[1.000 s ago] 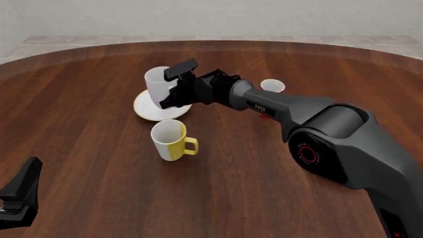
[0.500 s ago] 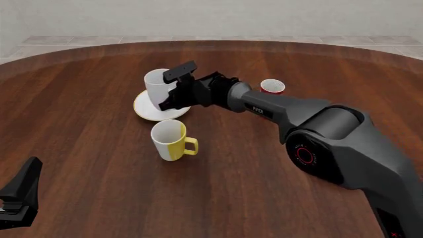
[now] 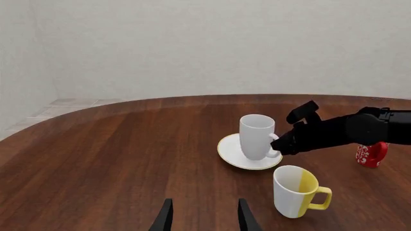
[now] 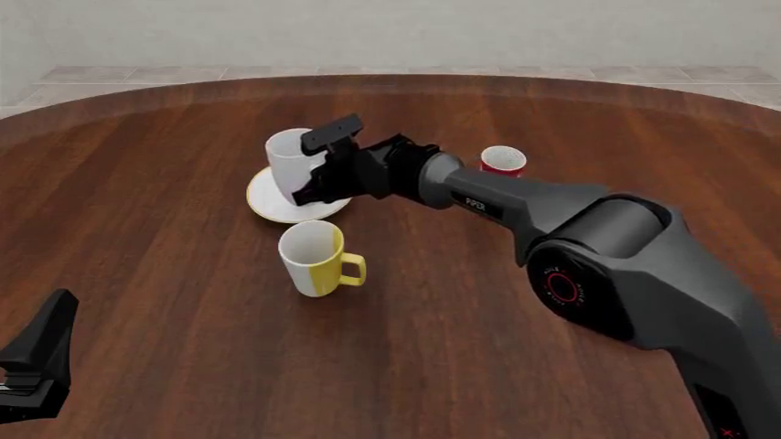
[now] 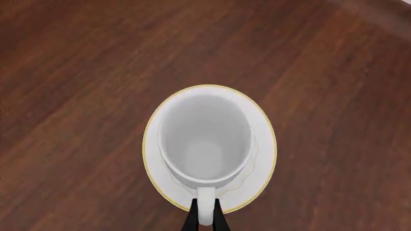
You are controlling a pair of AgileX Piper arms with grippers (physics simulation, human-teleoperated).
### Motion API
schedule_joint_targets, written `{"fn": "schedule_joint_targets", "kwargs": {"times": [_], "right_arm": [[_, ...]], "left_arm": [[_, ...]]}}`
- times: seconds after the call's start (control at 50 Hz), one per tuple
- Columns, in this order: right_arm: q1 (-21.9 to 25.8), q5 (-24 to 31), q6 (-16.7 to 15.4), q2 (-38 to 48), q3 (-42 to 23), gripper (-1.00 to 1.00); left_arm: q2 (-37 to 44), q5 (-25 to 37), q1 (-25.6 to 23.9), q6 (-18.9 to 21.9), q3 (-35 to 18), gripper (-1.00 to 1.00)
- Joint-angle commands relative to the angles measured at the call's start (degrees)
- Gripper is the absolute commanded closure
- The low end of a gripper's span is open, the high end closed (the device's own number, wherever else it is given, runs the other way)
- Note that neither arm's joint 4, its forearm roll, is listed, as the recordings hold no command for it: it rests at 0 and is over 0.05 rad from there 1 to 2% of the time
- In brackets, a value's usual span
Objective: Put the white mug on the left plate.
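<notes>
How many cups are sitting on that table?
3. The white mug stands on the small plate; the white-and-yellow mug sits nearer the camera; the red cup is behind the right arm, partly hidden.

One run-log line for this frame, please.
stage: placing | mug: upright on left plate | right gripper: shut on mug handle | left gripper: open, idle | not released
</notes>
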Motion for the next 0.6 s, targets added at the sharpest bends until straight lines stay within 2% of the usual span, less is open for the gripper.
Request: {"fn": "schedule_joint_targets", "kwargs": {"times": [0.02,0.14,0.16,0.28,0.6], "right_arm": [[0.02,-0.43,0.88,-0.56,0.47,1.00],[-0.21,-0.15,2.01,-0.35,0.28,1.00],[-0.37,0.07,2.33,-0.25,0.01,-1.00],[-0.62,0.59,3.35,0.08,-0.55,-1.00],[-0.55,0.54,3.66,-1.38,0.38,-1.00]], "left_arm": [[0.01,0.00,0.00,0.01,0.00,-1.00],[0.01,0.00,-0.01,0.00,0.00,-1.00],[0.00,0.00,0.00,0.00,0.00,-1.00],[0.01,0.00,0.00,0.00,0.00,-1.00],[0.00,0.00,0.00,-0.01,0.00,-1.00]]}}
